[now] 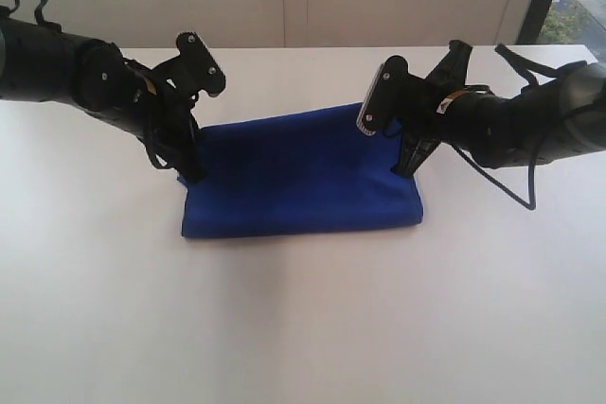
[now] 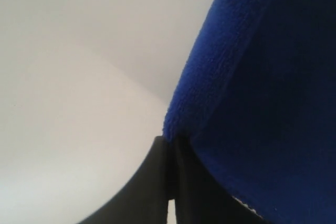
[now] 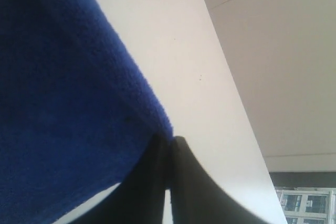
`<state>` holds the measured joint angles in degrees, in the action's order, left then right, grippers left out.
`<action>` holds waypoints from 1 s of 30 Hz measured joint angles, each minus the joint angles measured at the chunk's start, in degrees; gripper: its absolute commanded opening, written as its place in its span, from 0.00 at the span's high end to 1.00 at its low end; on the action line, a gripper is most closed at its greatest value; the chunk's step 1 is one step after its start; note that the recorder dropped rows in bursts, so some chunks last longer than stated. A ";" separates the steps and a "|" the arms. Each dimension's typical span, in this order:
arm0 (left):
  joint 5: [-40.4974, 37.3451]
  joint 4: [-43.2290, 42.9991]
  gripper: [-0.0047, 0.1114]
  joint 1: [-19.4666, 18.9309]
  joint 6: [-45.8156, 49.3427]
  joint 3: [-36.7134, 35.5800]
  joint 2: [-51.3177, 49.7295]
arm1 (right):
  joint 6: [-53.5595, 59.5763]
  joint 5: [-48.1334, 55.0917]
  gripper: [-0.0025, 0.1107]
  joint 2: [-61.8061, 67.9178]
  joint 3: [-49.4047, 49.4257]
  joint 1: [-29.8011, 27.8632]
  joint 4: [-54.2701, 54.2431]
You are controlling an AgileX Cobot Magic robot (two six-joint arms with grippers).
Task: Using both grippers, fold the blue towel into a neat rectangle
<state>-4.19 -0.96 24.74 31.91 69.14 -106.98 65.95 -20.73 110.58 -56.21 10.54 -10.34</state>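
The towel (image 1: 303,177) lies mid-table (image 1: 303,328), between the two arms. The left gripper (image 1: 192,173) is closed tight, pinching the towel's left corner. The right gripper (image 1: 407,167) is likewise clamped on the right corner. In both wrist views blue cloth meets the closed jaws.

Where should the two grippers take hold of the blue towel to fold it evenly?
At its two end corners, one gripper on each, coming down from the outer sides. The blue towel is long and limp, so a single grip in the middle would probably let both ends sag. The left gripper and right gripper are shut on those corners.
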 measured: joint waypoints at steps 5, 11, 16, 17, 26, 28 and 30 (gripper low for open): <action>-2.23 0.00 0.96 0.00 -0.28 0.70 1.34 | 0.00 -0.41 0.98 0.00 0.00 0.00 0.00; -3.12 0.00 0.96 0.00 -0.54 0.67 1.34 | 0.00 -0.54 0.98 0.03 0.00 0.00 0.00; -3.12 0.00 0.96 0.00 -0.54 0.67 1.34 | 0.00 -1.23 0.98 1.16 -0.45 0.00 0.00; -3.12 0.00 0.96 0.00 -0.54 0.67 1.34 | 0.00 -1.23 0.98 1.64 -0.60 0.00 0.00; -3.47 0.00 0.96 -0.76 -1.12 0.67 1.34 | 0.00 -1.27 0.98 3.95 -3.61 0.00 0.00; -3.47 0.00 0.96 -1.00 -1.21 0.67 1.34 | 0.00 -1.15 0.98 4.20 -3.71 0.00 0.00; -3.47 0.00 0.96 -1.27 -1.21 0.67 1.34 | 0.00 -0.91 0.98 4.32 -3.71 0.00 0.12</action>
<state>-7.66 -0.96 23.47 30.70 69.81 -105.64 65.95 -21.64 114.89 -59.91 10.54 -10.22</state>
